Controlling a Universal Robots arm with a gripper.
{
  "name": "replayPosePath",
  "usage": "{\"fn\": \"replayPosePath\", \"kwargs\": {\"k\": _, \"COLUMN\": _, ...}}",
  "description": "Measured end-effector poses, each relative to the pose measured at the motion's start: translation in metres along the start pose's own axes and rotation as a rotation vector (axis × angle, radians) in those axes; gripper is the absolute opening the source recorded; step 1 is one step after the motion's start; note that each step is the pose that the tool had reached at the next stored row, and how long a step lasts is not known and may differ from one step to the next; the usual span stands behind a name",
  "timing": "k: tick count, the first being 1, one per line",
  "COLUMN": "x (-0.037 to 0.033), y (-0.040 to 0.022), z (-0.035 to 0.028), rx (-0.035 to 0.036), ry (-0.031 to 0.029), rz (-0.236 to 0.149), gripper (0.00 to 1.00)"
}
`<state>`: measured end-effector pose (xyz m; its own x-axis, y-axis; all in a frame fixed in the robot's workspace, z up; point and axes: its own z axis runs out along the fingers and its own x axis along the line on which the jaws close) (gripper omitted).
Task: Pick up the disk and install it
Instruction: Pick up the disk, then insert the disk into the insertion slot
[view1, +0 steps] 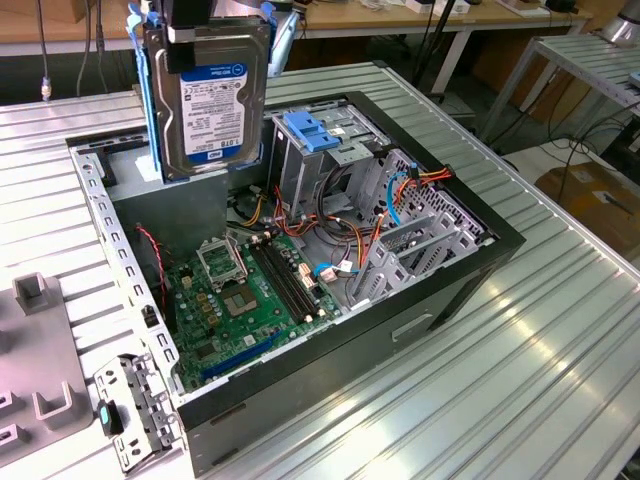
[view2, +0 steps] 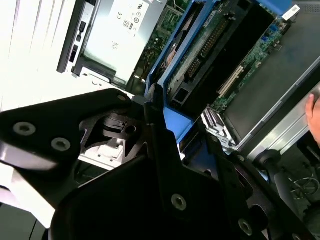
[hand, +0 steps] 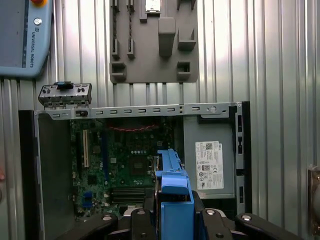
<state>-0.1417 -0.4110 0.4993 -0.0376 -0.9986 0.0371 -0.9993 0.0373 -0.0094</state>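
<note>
The gripper (view1: 212, 25) is clamped on the top edge of the disk (view1: 213, 105), holding it upright above the open computer case (view1: 420, 310). A tilted descent could snag loose cables (view1: 432, 177) or strike the drive cage (view1: 300, 172).

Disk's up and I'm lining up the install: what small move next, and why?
Probably shift toward the exterior view's right: the gripper holds the disk upright above the case, apparently beside the cage, not over it.
</note>
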Motion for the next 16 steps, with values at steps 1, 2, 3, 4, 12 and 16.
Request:
{"fn": "replayPosePath", "kwargs": {"k": 1, "x": 0.0, "y": -0.0027, "z": 0.0001, "rx": 0.0, "ry": 0.0, "rz": 0.0, "gripper": 0.36}}
{"fn": "replayPosePath", "kwargs": {"k": 2, "x": 0.0001, "y": -0.0053, "z": 0.0002, "rx": 0.0, "ry": 0.0, "rz": 0.0, "gripper": 0.36}}
{"fn": "replayPosePath", "kwargs": {"k": 3, "x": 0.0001, "y": -0.0079, "z": 0.0002, "rx": 0.0, "ry": 0.0, "rz": 0.001, "gripper": 0.36}}
{"fn": "replayPosePath", "kwargs": {"k": 4, "x": 0.0001, "y": -0.0109, "z": 0.0003, "rx": 0.0, "ry": -0.0001, "rz": 0.001, "gripper": 0.36}}
{"fn": "replayPosePath", "kwargs": {"k": 12, "x": 0.0003, "y": -0.0376, "z": 0.0012, "rx": -0.0001, "ry": 0.0, "rz": 0.002, "gripper": 0.36}}
{"fn": "replayPosePath", "kwargs": {"k": 16, "x": 0.0004, "y": -0.0407, "z": 0.0013, "rx": -0.0001, "ry": 0.0001, "rz": 0.002, "gripper": 0.36}}
